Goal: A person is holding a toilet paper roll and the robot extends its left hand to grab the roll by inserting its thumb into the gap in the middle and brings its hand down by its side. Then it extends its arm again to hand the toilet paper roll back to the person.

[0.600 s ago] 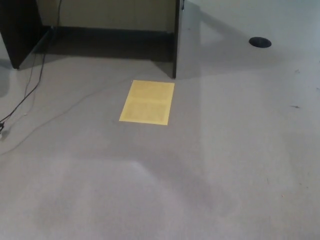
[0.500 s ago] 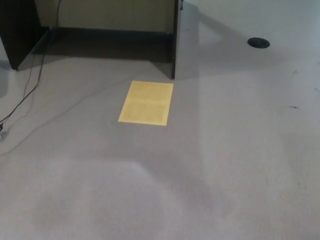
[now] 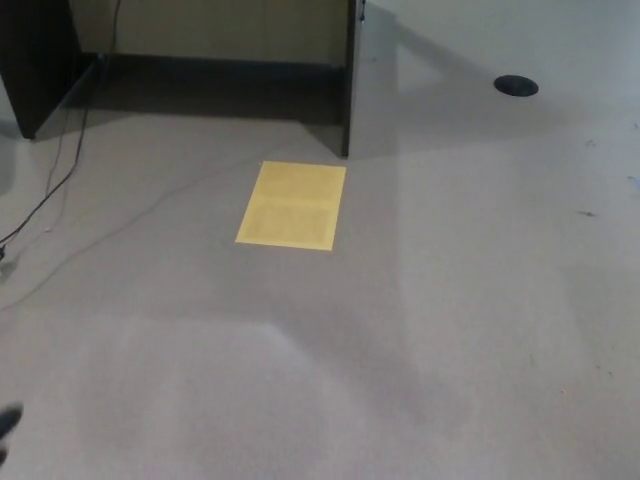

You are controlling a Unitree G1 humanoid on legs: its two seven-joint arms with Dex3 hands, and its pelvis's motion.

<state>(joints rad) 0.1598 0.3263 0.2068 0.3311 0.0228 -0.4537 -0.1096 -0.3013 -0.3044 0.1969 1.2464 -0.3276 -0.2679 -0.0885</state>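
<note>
Progress is hard to judge from what we see: no white toilet paper roll shows anywhere in the head view, and no person either, so we cannot say where the roll is or whether the grab has happened. At the lower left edge we make out one small dark blur [image 3: 8,425], possibly a tip of the robot's left hand by its side, but it is too smeared for us to tell whether it is released, clenched or grasping anything. The right hand does not show at all. If the blur is the left hand, we would guess the arm is either low before reaching or lowered with the roll, and the handover back to the person would remain to be done. Counting what is visible: one flat yellow rectangular sheet [image 3: 291,205] lying on the grey floor [image 3: 450,330], well ahead and to the right of the blur; one round black disc [image 3: 516,86] far off to the right; one dark wooden desk frame [image 3: 347,80] beyond the sheet; and thin dark cables [image 3: 55,185] trailing ahead of the blur.
</note>
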